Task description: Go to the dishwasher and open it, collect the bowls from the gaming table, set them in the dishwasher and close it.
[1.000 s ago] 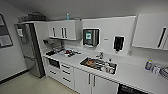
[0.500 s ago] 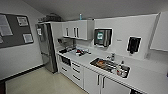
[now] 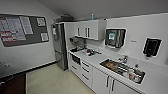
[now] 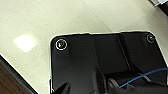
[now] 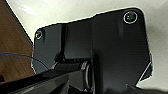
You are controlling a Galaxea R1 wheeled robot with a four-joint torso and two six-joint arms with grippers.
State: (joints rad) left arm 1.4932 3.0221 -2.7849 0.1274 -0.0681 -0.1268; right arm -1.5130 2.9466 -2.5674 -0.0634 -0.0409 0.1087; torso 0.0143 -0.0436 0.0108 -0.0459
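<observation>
- Kitchen ahead of us: a white counter (image 3: 105, 58) runs along the right wall, with a sink (image 3: 122, 68) set in it (some items lie inside, too blurred to name).
- White wall cabinets (image 3: 88, 29) hang above the counter; white drawers (image 3: 85, 70) sit below it.
- A tall steel fridge (image 3: 60, 45) stands at the far end of the counter.
- A dark notice board (image 3: 22, 30) hangs on the left wall.
- The dishwasher: we cannot pick it out among the fronts.
- Our grippers: we cannot tell whether either is released or clenched; the wrist views look down on pale floor (image 4: 50, 22).
</observation>
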